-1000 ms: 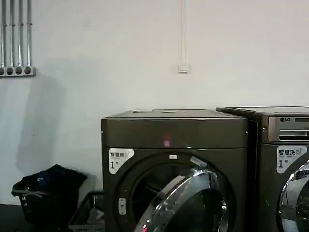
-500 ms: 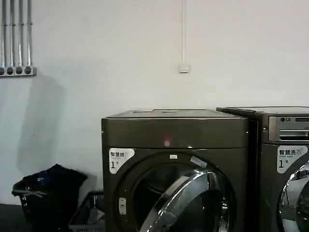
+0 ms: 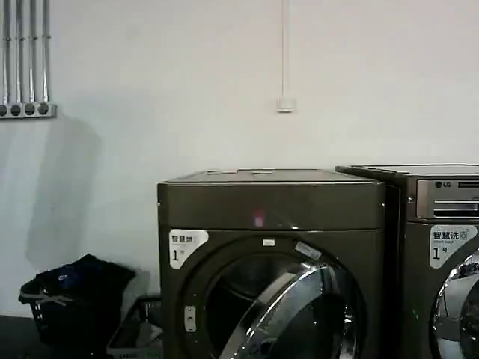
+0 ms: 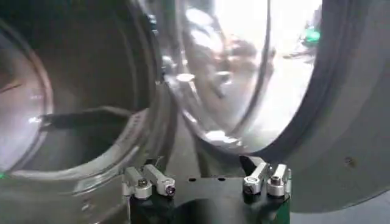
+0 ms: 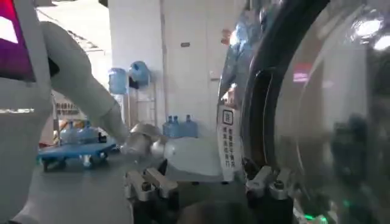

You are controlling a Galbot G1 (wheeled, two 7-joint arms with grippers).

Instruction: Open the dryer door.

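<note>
The dryer (image 3: pixel 269 206) is a dark bronze-grey box with a small red light and a white "1" sticker. Its dryer door (image 3: pixel 299 314) stands partly open, with the chrome ring swung out from the right side of the round opening. My left gripper (image 4: pixel 207 181) is open and holds nothing. It sits between the drum opening (image 4: pixel 61 122) and the inner side of the dryer door (image 4: pixel 231 73). My right gripper (image 5: pixel 208 181) is open too, close to the outer chrome rim of the dryer door (image 5: pixel 317 109). Nothing lies between its fingers.
A second machine with a silver LG strip (image 3: pixel 441 224) stands tight against the dryer's right side. On the floor to the left are a black laundry basket (image 3: pixel 75 299) and a grey basket (image 3: pixel 138 333). A white robot arm (image 5: pixel 79 85) shows beyond the right gripper.
The door has swung a little further open and its reflections shift a little. A small red glint at the door's lower edge has gone.
</note>
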